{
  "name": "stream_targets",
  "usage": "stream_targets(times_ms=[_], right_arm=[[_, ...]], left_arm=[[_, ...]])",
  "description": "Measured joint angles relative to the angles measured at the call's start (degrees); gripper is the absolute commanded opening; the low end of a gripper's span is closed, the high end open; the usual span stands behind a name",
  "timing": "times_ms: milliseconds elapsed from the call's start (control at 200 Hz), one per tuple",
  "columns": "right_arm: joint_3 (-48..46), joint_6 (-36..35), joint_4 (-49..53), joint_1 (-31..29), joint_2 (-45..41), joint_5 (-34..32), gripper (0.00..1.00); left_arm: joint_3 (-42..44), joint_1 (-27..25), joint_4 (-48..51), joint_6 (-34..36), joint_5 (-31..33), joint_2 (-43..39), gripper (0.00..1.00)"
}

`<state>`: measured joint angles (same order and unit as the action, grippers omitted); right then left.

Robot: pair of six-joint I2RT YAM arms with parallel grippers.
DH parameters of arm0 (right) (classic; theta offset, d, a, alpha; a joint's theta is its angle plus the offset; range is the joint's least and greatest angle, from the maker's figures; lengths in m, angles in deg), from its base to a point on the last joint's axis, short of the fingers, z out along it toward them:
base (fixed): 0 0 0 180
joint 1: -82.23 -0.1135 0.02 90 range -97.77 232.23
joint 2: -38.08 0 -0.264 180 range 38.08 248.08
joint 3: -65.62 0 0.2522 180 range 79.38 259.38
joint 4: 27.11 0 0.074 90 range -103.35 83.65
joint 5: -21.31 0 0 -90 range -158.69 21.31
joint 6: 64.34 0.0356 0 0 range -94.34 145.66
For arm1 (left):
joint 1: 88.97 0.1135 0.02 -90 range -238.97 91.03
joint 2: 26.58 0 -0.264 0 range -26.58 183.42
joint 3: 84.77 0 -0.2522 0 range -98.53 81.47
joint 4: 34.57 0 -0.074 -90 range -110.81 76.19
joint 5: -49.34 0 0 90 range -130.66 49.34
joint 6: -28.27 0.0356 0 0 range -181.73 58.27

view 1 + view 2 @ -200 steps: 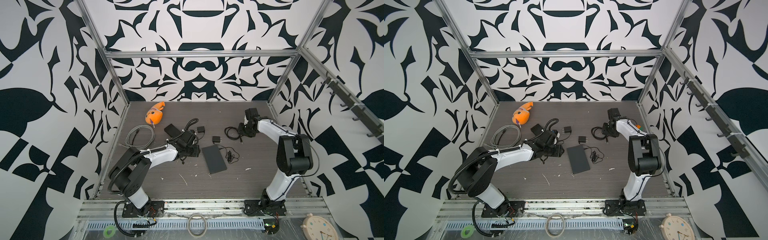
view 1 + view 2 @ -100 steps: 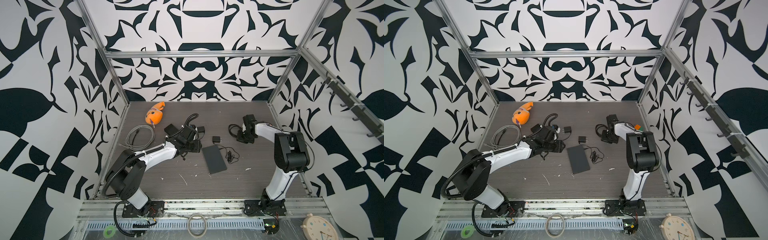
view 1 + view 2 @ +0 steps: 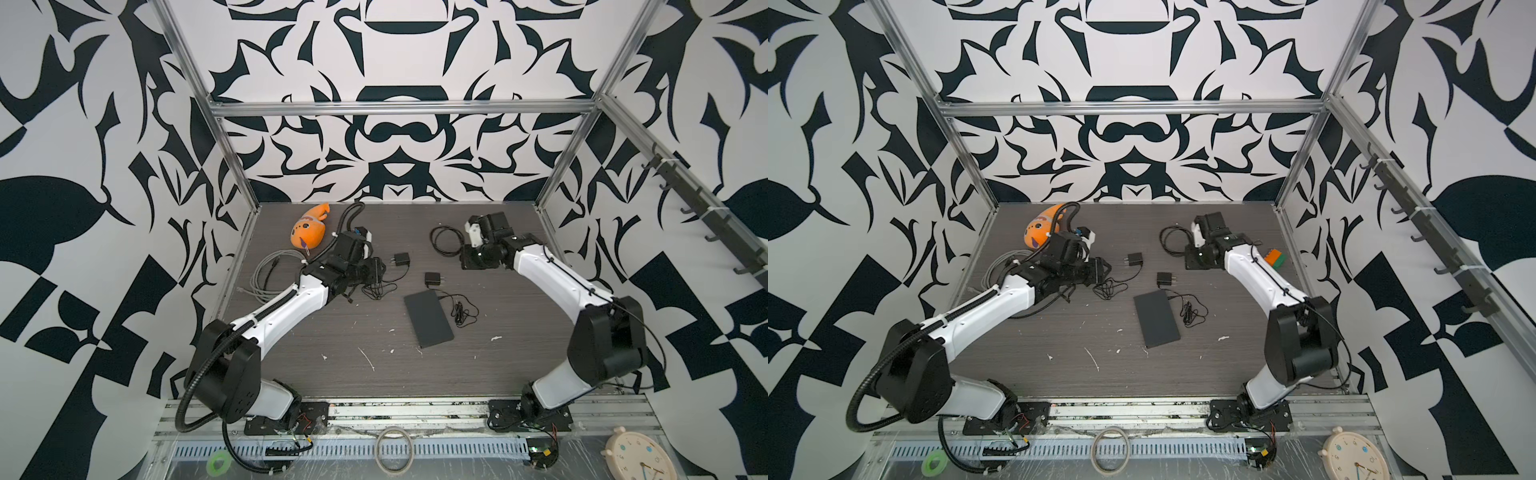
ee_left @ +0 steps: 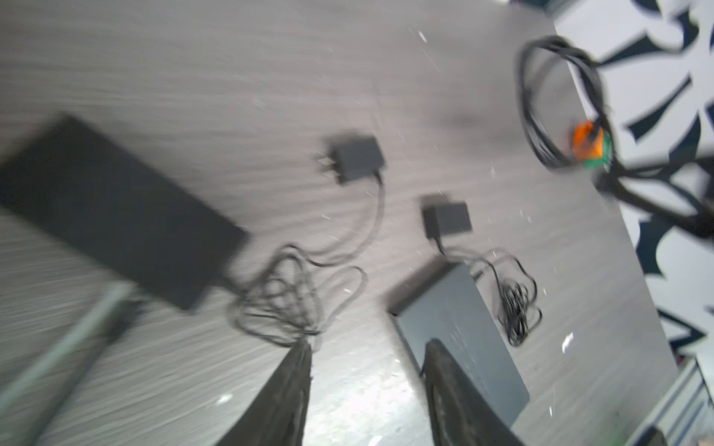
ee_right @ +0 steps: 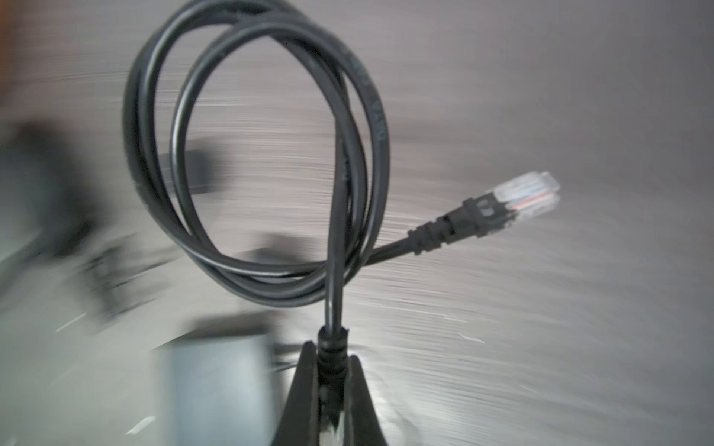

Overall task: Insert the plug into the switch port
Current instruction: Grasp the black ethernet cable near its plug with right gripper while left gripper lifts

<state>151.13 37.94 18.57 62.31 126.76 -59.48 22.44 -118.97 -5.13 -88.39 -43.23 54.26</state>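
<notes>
The plug (image 5: 529,197) in view is 1 clear, boxy plastic connector on a ribbed black boot, free at the loose end of a round, smooth black cable (image 5: 335,270) wound in about 2 loops. The cable's other end sits in the right gripper (image 5: 332,347), whose jaws are pressed together on its ribbed boot; the plug on that end is hidden between them. In both top views this happens at the rear right of the worktop (image 3: 332,374), a dark grey wood-grain board flecked with white scraps.

There are 2 switches, both flat, matte, dark rectangles. The centre switch (image 3: 428,318) lies mid-worktop, well apart from the held cable. The second switch (image 4: 116,208) shows, blurred, in the left wrist view. Their ports cannot be made out. 2 small black cube adapters (image 3: 401,259) (image 3: 433,278) lie between the arms, each trailing a thin tangled cord.

The left gripper (image 4: 369,345) is spread, with nothing between its jaws, well above the worktop beside 1 cord tangle.

Further out lie 1 orange plush toy (image 3: 309,230) and 1 grey cable coil (image 3: 270,274).
</notes>
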Motion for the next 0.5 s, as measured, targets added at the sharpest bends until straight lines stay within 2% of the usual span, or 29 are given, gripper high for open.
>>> stream_targets(times_ms=[100,240,350,500], right_arm=[[-0.02,-2.49,-2.43,-9.70,-2.29,2.91,0.00],[-1.64,-7.10,-5.90,-21.64,-0.74,6.08,0.00],[-3.61,-10.49,-7.19,-26.84,3.04,7.02,0.00],[-5.01,-15.65,-8.35,-31.26,10.36,7.52,0.00]], left_arm=[[-0.22,3.82,2.60,0.15,0.79,-3.85,0.53],[-0.39,8.48,6.05,0.63,2.12,-10.95,0.54],[-1.46,10.36,8.39,1.64,2.40,-13.86,0.54],[-1.68,10.38,10.99,2.93,0.66,-12.72,0.53]])
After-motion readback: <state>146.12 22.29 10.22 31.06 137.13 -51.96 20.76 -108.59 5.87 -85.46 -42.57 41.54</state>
